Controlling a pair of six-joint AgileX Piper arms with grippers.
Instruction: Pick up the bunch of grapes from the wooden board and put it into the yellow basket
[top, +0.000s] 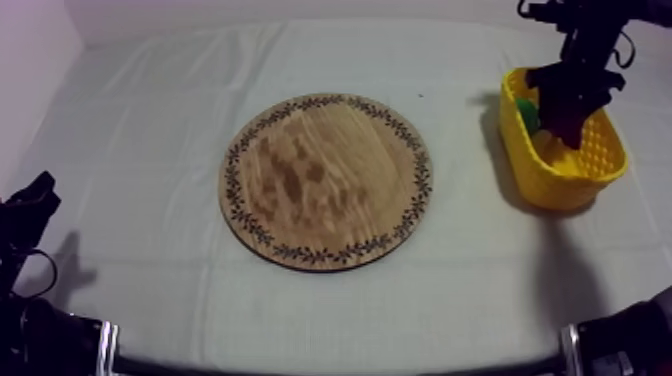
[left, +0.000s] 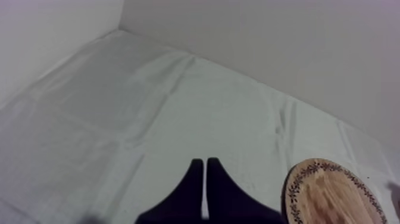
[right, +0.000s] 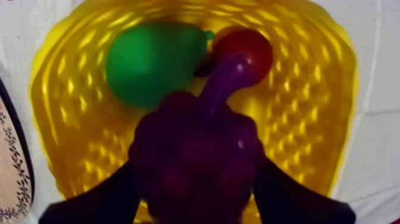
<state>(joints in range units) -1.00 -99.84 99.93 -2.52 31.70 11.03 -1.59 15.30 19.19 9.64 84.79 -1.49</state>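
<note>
Top view: the round wooden board lies in the middle of the frame on the table. Its pale grain is bare inside the dark patterned rim. At the upper right the right arm reaches down over the yellow basket, a perforated plastic tub, and the right end effector hangs just above its opening. A green patch, the pear, shows inside the near wall. The left end effector sits low at the left edge, well apart from the basket, so the right arm is clearly the nearer one.

Left wrist view: the left end effector's black fingers lie together as a narrow wedge with nothing between them. They rest over the creased cloth, with the board beside them.

Right wrist view: the right end effector is open around the bunch of grapes, a glossy, knobbly purple cluster. Its long axis runs straight away from the fingers, and the curved stem points at the small red fruit, which touches the smooth pear. The bunch is inside the basket's rim, directly over the lattice floor. Letting go looks like the step in hand, and the bunch should settle on the bare floor just short of the other fruit.
</note>
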